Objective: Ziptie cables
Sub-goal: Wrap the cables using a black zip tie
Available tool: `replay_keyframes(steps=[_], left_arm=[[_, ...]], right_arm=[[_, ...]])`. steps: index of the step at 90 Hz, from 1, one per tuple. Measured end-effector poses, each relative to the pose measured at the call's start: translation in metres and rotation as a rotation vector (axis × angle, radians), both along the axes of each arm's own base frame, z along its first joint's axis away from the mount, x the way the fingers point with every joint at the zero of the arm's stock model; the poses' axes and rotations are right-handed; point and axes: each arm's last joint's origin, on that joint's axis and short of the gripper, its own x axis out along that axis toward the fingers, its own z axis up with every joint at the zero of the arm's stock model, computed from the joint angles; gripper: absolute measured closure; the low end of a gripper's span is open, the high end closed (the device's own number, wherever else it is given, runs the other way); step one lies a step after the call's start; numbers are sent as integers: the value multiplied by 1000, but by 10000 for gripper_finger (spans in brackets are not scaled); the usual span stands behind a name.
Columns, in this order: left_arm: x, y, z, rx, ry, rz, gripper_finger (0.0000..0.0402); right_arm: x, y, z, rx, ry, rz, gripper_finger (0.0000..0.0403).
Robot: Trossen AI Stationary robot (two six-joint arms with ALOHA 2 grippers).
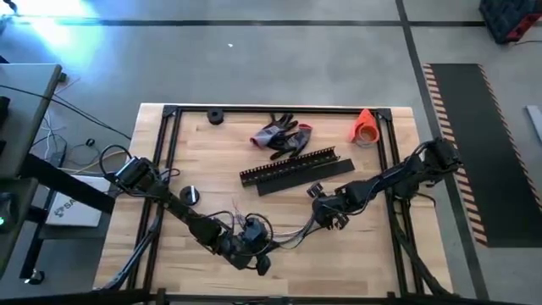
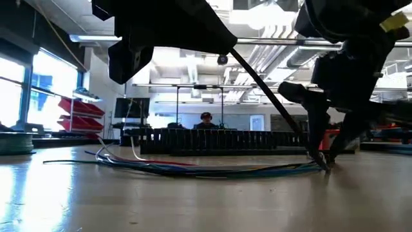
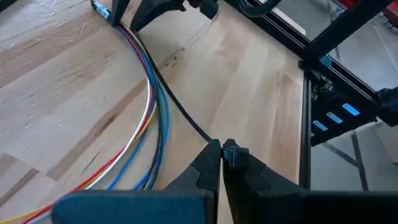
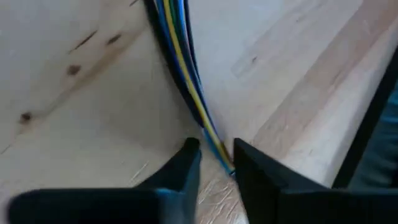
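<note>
Both arms down on the cables, zip tie in play.

My left gripper [image 3: 222,155] has its jaws closed on the black tie [image 3: 180,112]; right gripper [image 4: 216,163], jaws slightly apart, straddles the cables [image 3: 152,118] flat on the counter [image 1: 356,254], pinning them for threading.

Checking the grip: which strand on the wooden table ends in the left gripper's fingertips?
The thin black strand, splitting away from the curved bundle of coloured cables; it alone meets the shut left gripper.
</note>
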Motion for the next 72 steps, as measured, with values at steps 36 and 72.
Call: replay_keyframes(steps=[36,72], left_arm=[[2,7,-3,-45,22,58,402],[-2,15,-1,40,94,253,402]], right_arm=[[31,3,56,-73,-83,-245,401],[8,47,88,244,79,-846,402]])
